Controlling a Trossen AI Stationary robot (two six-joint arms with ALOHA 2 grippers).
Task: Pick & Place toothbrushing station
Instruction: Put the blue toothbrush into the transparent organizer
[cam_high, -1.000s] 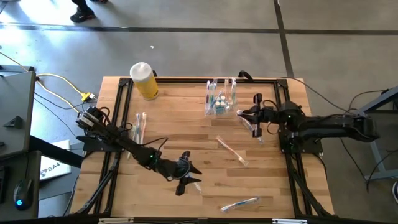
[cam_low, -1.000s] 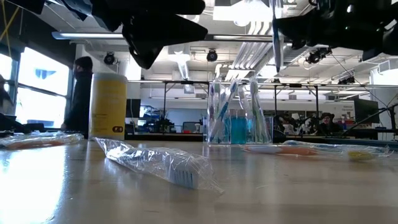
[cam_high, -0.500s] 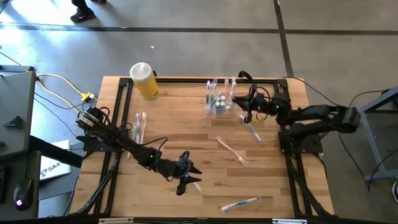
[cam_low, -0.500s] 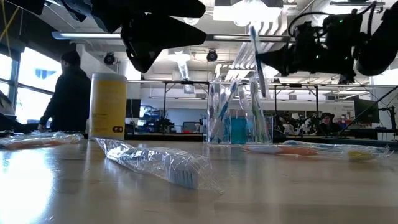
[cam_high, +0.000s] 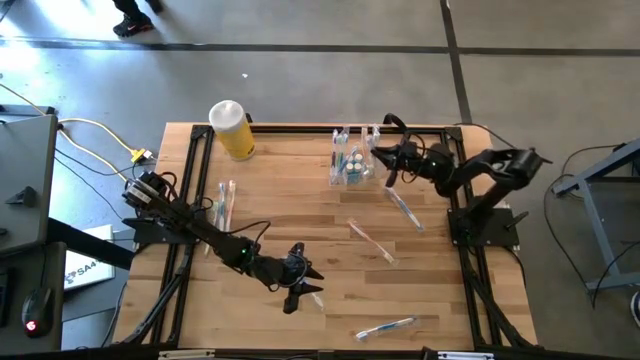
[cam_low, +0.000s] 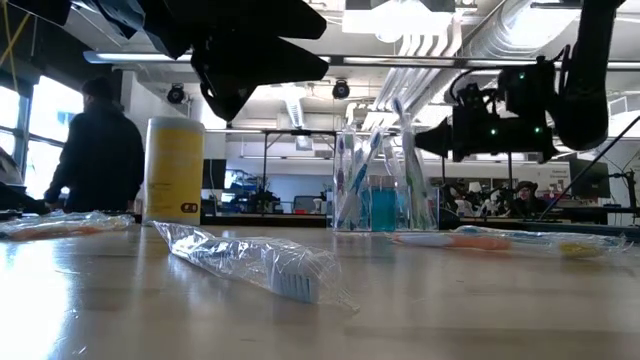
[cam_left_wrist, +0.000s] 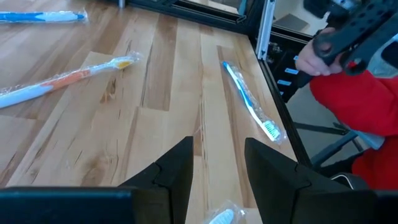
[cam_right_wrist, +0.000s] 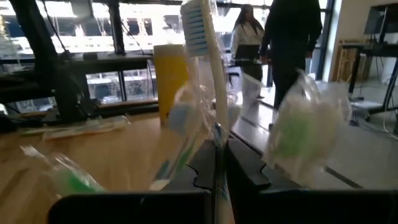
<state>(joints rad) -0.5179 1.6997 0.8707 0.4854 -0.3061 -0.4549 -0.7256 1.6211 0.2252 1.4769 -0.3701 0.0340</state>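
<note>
clear cup (cam_high: 351, 168) stands near the far edge of the table (cam_high: 300, 230), right of middle, already holding several brushes and teal tubes. right gripper (cam_high: 390, 165) hangs just beside it on its right-edge side, fingers pressed together on a wrapped toothbrush (cam_right_wrist: 202, 56). in the right wrist view the brush stands between the fingers, bristle head up, long axis roughly upright. judgement: the coming move is a short shift toward the cup, then down; the right arm is far nearer.

left gripper (cam_high: 298, 280) hovers well apart, toward the near edge, jaws half spread and holding nothing seen.

loose wrapped brushes lie mid-table (cam_high: 372, 241), by the near edge (cam_high: 385, 327) and by the left edge (cam_high: 223, 203).

hard to make out: the held brush's lower end, and whether it clears the cup rim.
</note>
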